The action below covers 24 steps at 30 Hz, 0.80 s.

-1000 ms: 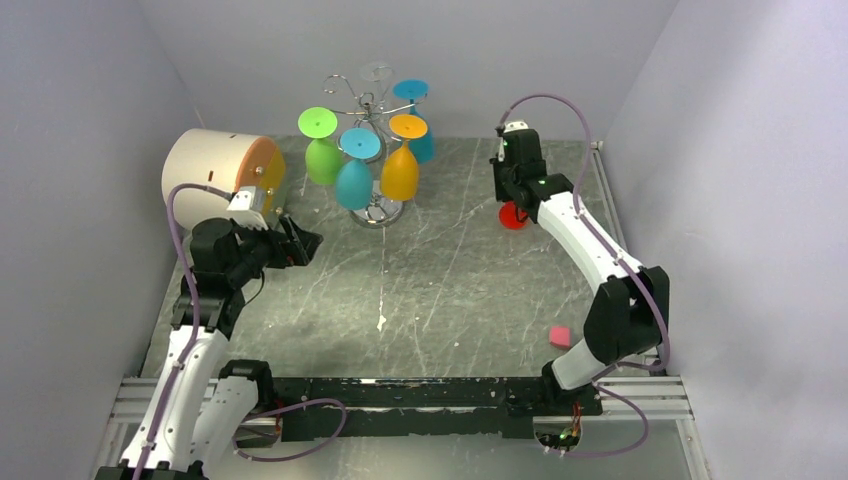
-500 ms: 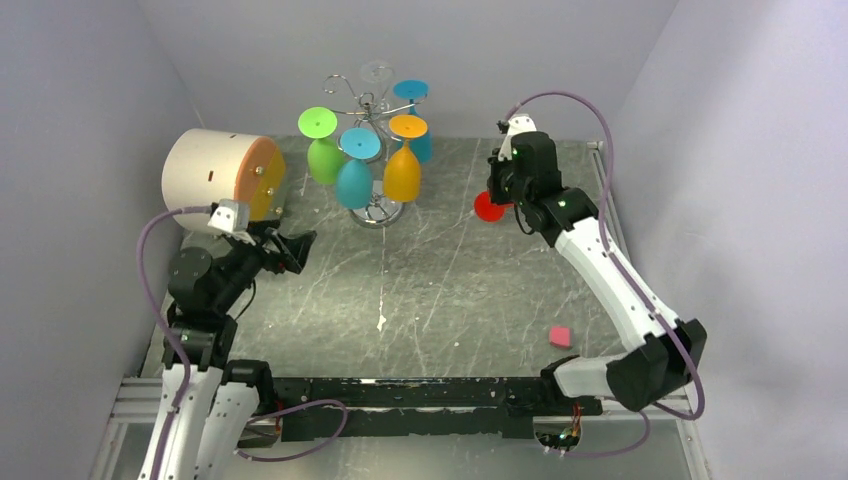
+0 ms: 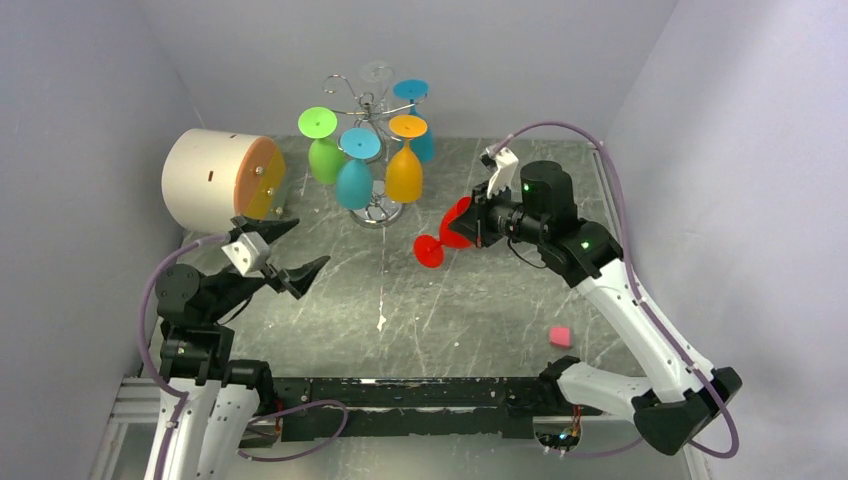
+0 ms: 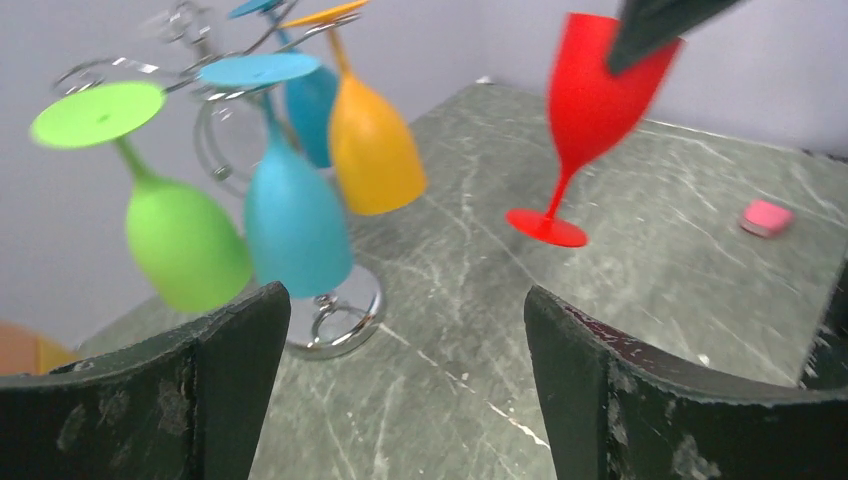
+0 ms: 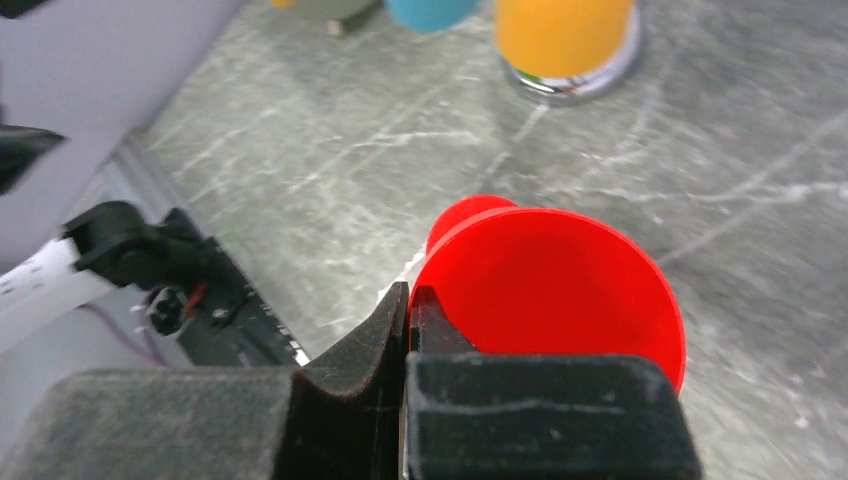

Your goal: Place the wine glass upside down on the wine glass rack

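The right gripper (image 3: 474, 222) is clamped on the rim of the red wine glass (image 3: 455, 226), its two fingers pressed together with the thin wall of the bowl pinched between them, as the right wrist view shows up close (image 5: 408, 300). The glass (image 4: 590, 90) hangs mouth-up, slightly tilted, with its round foot well above the grey marbled table (image 3: 450, 310). It sits to the right of the wine glass rack (image 3: 380, 213), near it but apart. The rack carries five glasses upside down: a green glass (image 3: 322, 158), a light blue glass (image 3: 354, 182), an orange glass (image 3: 401, 172), a teal glass (image 3: 420, 140) behind them and a clear glass (image 3: 377, 72) at the top. The left gripper (image 3: 312, 241) has its fingers spread wide with nothing between them, pointing toward the rack. Behind it lies a cream cylinder (image 3: 205, 178) with an orange end. A small pink block (image 3: 560, 336) lies near the right arm.
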Each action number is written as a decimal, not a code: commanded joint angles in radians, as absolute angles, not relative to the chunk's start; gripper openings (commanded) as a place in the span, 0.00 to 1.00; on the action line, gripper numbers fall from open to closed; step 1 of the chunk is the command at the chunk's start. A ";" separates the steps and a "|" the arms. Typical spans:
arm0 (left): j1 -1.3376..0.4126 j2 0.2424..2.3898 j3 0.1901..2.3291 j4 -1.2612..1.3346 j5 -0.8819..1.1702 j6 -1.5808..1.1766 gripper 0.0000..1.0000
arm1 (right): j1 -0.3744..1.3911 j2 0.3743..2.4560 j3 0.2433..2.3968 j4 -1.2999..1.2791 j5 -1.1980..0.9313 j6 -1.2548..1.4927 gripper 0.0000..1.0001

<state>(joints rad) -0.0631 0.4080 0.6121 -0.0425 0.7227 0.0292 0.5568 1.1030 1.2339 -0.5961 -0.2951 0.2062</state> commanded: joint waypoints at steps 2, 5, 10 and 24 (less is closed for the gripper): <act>-0.061 0.418 0.610 0.032 0.974 0.075 0.92 | 0.562 1.088 1.230 -0.488 -0.585 0.251 0.00; -0.061 0.431 0.625 -0.025 1.009 0.139 0.99 | 0.562 1.109 1.203 -0.389 -0.764 0.323 0.00; -0.061 0.425 0.640 -0.054 1.119 0.150 0.99 | 0.577 1.132 1.143 -0.184 -0.912 0.483 0.00; -0.087 0.401 0.683 -0.452 1.381 0.676 0.88 | 0.668 1.251 1.322 -0.208 -0.983 0.494 0.00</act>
<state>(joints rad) -0.0799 0.4206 0.6582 -0.3431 1.2804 0.4843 0.6430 1.2377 1.2636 -0.2276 -0.9432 0.4763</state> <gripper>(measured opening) 0.895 0.025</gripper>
